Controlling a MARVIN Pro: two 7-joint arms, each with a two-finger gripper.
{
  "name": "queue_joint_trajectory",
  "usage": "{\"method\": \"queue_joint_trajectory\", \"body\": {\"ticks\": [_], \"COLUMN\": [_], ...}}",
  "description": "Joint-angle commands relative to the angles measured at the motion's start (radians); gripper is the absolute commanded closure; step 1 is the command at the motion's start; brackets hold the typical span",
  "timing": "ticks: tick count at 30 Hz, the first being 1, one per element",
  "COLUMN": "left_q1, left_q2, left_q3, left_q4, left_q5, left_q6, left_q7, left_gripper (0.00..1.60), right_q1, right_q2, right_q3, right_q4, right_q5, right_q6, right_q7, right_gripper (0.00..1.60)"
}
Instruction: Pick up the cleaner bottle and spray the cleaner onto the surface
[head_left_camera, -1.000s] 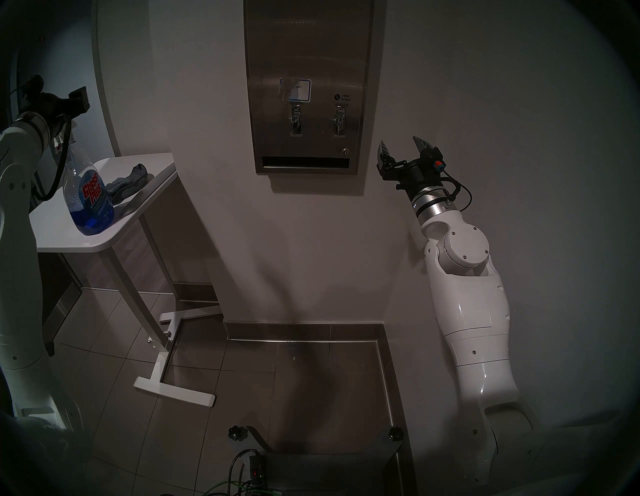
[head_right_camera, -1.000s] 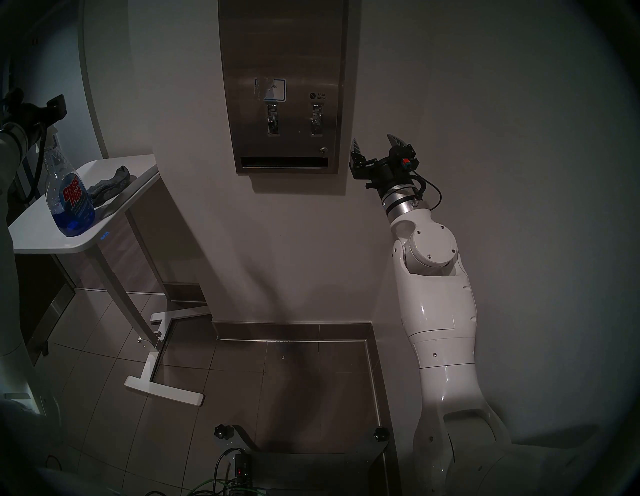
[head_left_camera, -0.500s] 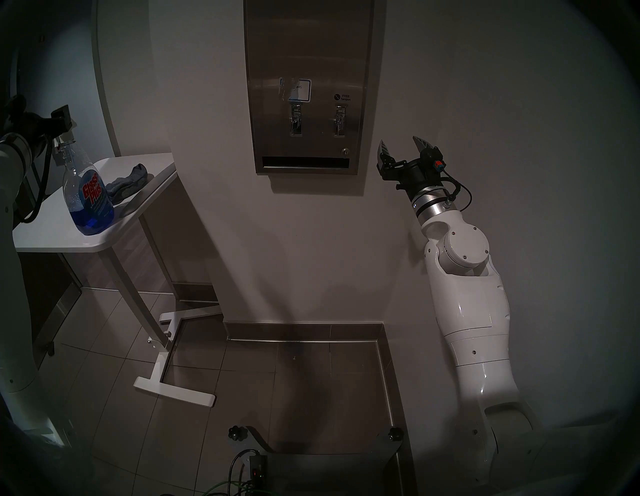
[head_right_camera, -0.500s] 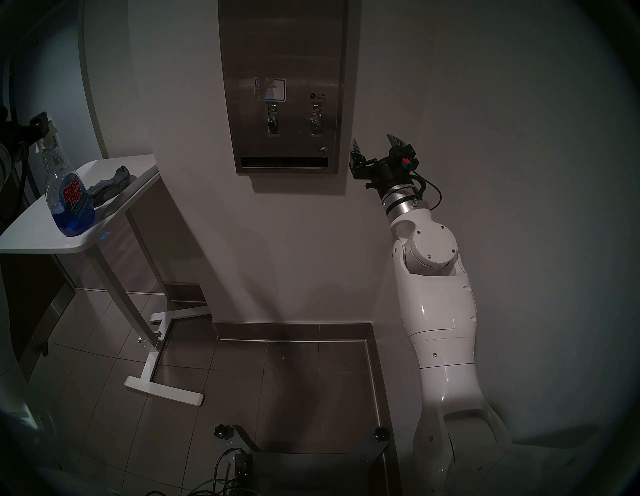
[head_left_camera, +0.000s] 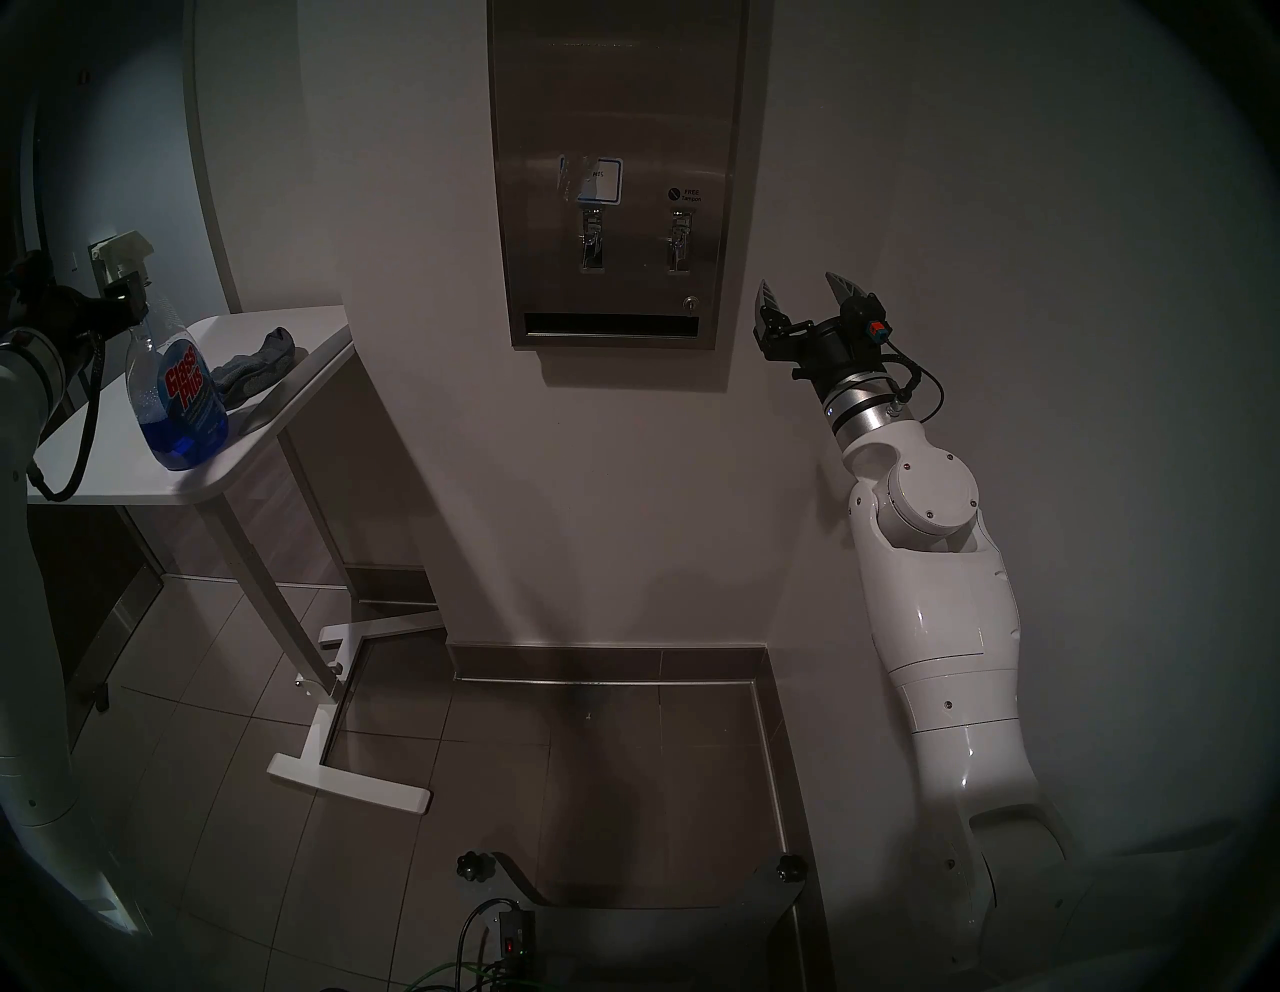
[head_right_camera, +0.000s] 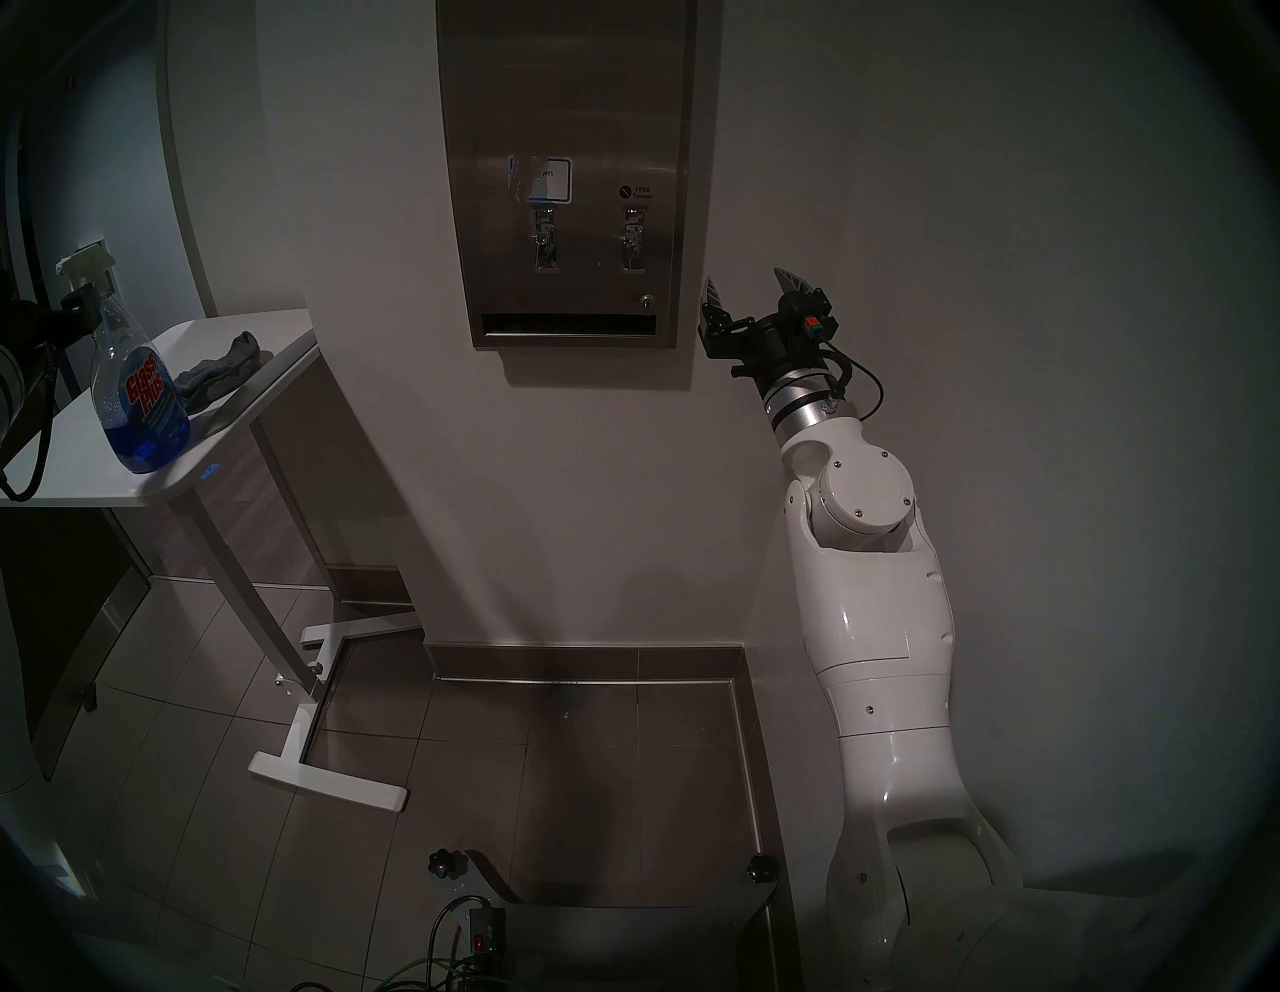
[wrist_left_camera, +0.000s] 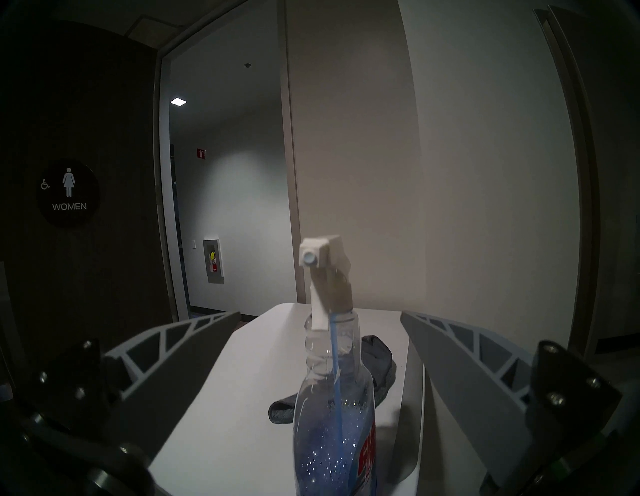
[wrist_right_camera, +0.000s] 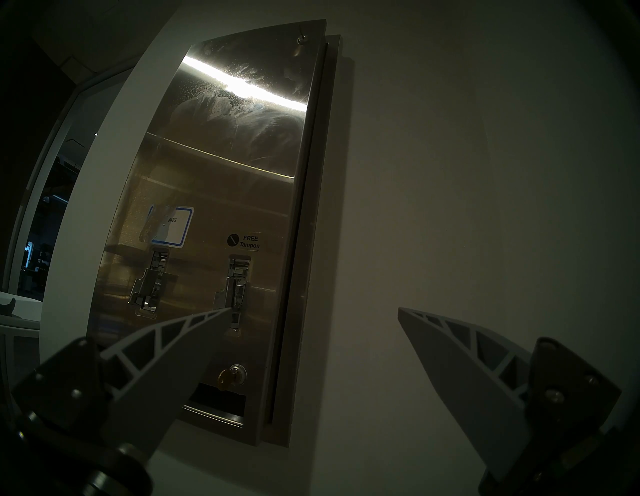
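The cleaner bottle (head_left_camera: 181, 402) stands upright on the white table (head_left_camera: 104, 478), its white trigger head at the top and the blue cleaner (head_left_camera: 185, 438) filling its lower part. My left gripper (head_left_camera: 131, 305) is level with the bottle's neck. In the left wrist view the left gripper (wrist_left_camera: 320, 315) is open, and the neck of the cleaner bottle (wrist_left_camera: 332, 398) stands between its fingers without touching either. The surface (head_left_camera: 616, 104), a steel dispenser panel, hangs on the wall. My right gripper (head_left_camera: 803, 291) hovers open just to its right, empty, with the surface (wrist_right_camera: 225, 156) ahead of it.
A grey cloth (head_left_camera: 256, 367) lies on the table behind the bottle. The table's white foot (head_left_camera: 346, 783) reaches across the tiled floor. A dark door with a WOMEN sign (wrist_left_camera: 69, 194) is at the left, beside an open doorway.
My left gripper came down from above the trigger head to the bottle's neck, and the trigger head now shows. The right arm and the bottle have not moved.
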Motion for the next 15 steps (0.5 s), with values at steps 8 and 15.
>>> {"method": "queue_joint_trajectory", "body": {"ticks": [8, 15], "left_q1": [0.082, 0.085], "left_q2": [0.033, 0.027], "left_q3": [-0.066, -0.062], "left_q4": [0.144, 0.199], "left_q5": [0.002, -0.018], "left_q6": [-0.140, -0.209], "left_q7": [-0.184, -0.274], "left_gripper": [0.00, 0.00], "right_q1": [0.030, 0.030], "right_q2": [-0.002, -0.002], "right_q3": [-0.003, -0.003], "right_q4": [-0.035, -0.035], "right_q5": [0.002, 0.002], "right_q6": [-0.006, -0.007], "right_q7": [0.002, 0.002], "right_gripper": [0.00, 0.00]}}
